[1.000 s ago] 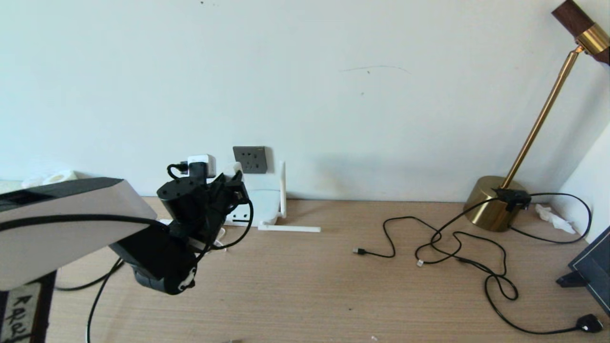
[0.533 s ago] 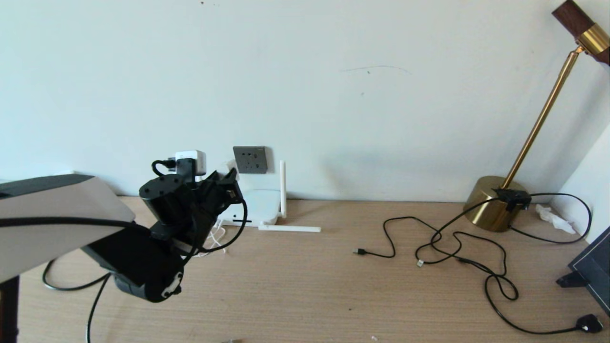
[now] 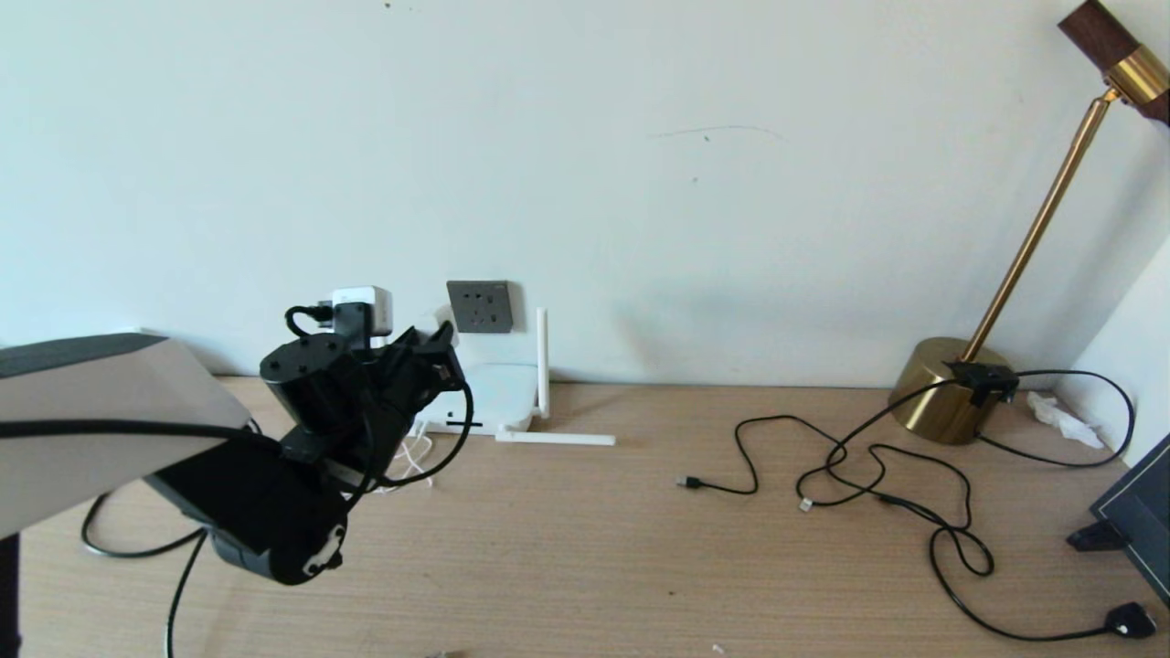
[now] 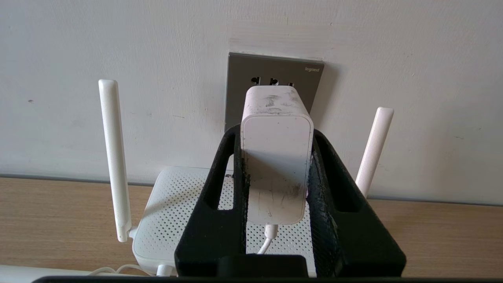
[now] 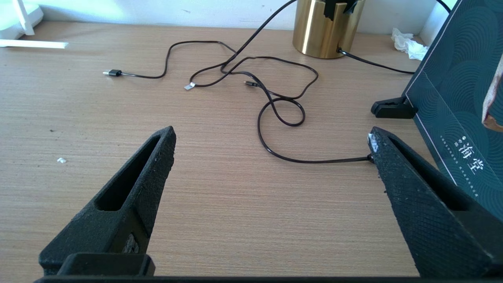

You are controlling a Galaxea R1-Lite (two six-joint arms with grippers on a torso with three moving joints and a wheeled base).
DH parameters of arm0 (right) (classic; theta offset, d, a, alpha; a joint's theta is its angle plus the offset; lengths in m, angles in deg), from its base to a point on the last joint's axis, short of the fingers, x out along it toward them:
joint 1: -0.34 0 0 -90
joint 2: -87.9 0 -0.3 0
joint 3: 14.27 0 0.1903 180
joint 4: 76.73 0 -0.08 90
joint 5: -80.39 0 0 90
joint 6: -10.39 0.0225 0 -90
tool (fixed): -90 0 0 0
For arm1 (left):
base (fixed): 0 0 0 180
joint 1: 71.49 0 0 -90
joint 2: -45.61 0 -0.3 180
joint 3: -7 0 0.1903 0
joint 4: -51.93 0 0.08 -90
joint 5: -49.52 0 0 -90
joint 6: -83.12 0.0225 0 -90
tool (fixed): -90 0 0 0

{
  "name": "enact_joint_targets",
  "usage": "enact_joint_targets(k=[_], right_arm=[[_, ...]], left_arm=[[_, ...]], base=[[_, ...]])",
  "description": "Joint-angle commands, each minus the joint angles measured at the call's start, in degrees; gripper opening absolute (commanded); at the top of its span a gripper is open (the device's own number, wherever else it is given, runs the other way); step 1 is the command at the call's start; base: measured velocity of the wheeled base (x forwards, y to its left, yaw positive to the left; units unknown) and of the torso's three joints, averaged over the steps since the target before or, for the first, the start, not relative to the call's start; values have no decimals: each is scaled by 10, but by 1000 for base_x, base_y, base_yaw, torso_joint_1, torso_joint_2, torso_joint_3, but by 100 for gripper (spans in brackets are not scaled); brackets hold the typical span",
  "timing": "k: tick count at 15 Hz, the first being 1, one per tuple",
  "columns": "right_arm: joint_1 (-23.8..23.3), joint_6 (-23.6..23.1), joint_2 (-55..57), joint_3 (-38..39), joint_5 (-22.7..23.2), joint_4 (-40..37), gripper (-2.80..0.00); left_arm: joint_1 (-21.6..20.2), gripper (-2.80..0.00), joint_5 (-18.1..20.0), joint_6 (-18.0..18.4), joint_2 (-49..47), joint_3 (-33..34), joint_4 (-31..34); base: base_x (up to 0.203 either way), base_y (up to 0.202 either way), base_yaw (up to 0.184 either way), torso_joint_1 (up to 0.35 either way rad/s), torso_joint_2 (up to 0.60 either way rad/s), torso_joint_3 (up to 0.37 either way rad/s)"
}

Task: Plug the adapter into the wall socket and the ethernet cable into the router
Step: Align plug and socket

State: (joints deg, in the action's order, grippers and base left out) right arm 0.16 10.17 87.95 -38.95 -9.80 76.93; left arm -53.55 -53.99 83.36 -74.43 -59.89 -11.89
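Wooden desk (image 3: 594,548) meets white wall (image 3: 640,183); brass lamp (image 3: 946,388) perhaps cornered.

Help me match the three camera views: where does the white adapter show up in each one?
Head view: the adapter peeks out white at the left gripper, left of the wall socket.
Left wrist view: the adapter sits centre, clamped by the gripper, before the socket.
Right wrist view: not in it.
Shared landmark: the router.
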Motion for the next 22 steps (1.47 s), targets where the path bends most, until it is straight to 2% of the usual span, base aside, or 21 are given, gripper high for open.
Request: enact_joint_targets(k=[1,6,10,14,22], right_arm=[[0,0,0,0,0,0,0],[0,0,0,0,0,0,0],[0,0,0,0,0,0,0],[0,0,0,0,0,0,0],[0,0,0,0,0,0,0]], left_arm=[[0,-280,-1,0,1,0,-5],[-1,-280,0,2,7,-12,-5],[-3,-280,3,12,-8,-69,-5],[-7,-280,4,19,-48,-96,-5],[-7,-280,4,23,-50,-93,-5]], base=[[0,0,0,0,0,0],[0,0,0,-114,298,172],[0,0,0,-17,48,27],[0,0,0,0,0,0],[0,0,0,0,0,0]])
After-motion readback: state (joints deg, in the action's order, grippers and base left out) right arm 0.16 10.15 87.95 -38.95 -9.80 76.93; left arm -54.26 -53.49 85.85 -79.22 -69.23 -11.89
